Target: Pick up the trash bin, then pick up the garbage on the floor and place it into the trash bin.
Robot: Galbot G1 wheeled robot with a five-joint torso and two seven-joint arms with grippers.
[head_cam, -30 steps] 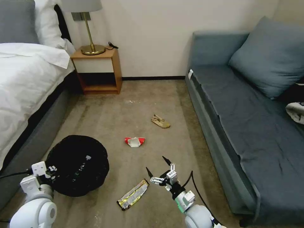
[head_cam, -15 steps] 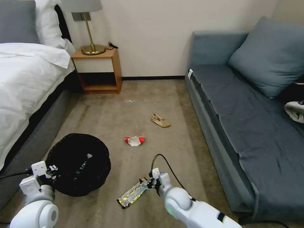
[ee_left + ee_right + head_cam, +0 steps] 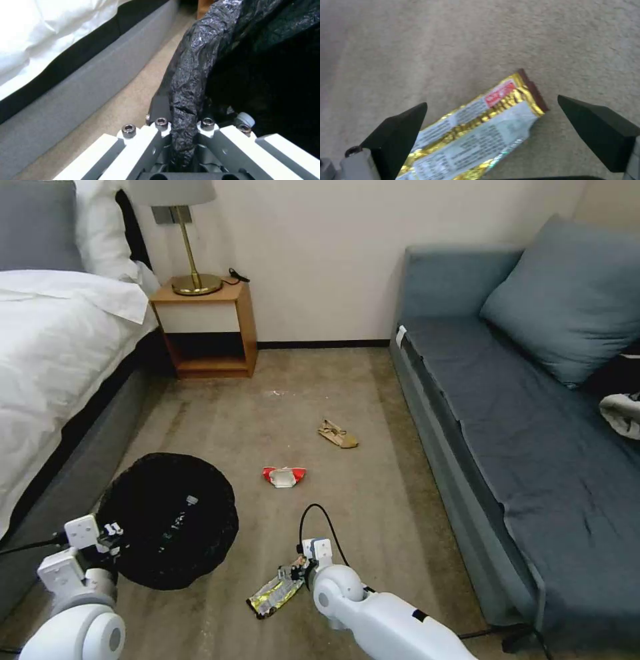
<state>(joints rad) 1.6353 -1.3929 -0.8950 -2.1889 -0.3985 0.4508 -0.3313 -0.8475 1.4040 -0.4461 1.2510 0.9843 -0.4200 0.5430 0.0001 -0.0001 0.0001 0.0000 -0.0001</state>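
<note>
The trash bin (image 3: 170, 520), round and lined with a black bag, is at the lower left near the bed. My left gripper (image 3: 110, 537) is shut on its bag-covered rim (image 3: 186, 95), which is pinched between the fingers (image 3: 161, 125). A clear bottle with a white cap (image 3: 190, 502) lies inside the bin. My right gripper (image 3: 491, 101) is open low over the carpet, one finger (image 3: 400, 132) on each side of the silver-yellow wrapper (image 3: 476, 125), at the wrapper's (image 3: 273, 595) far-right end. A red-white packet (image 3: 285, 477) and a tan paper piece (image 3: 338, 435) lie farther off on the floor.
A bed (image 3: 60, 353) borders the left side and a blue-grey sofa (image 3: 527, 447) the right. A wooden nightstand (image 3: 207, 327) with a lamp stands against the far wall. Open carpet (image 3: 373, 500) lies between the litter items.
My right arm swung down and left, turning its open gripper onto the wrapper's end. The bin in my left gripper shifted slightly away and to the right.
</note>
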